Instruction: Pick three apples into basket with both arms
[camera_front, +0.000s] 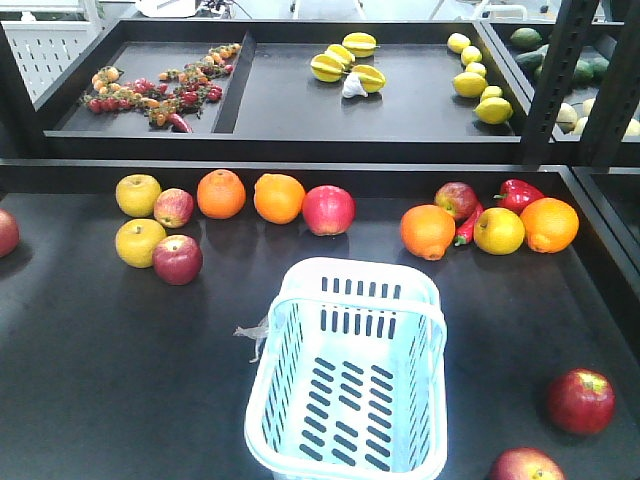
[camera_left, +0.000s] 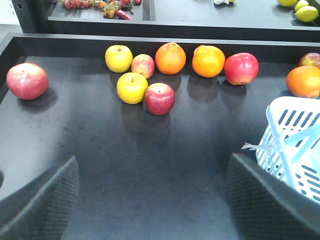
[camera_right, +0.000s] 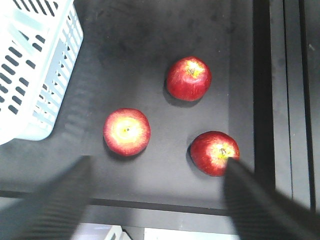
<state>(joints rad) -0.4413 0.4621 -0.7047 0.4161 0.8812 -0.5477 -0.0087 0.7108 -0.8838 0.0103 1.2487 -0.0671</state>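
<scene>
Apples (camera_right: 126, 131) sit right under the right gripper (camera_right: 157, 170) — jaws spread wide, empty — basket (camera_right: 50, 85) just left; left gripper (camera_left: 152, 165) looks open too, probably farther.

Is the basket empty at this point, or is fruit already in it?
Empty. The basket shows only its bare slotted bottom in the front view; no fruit inside.
</scene>
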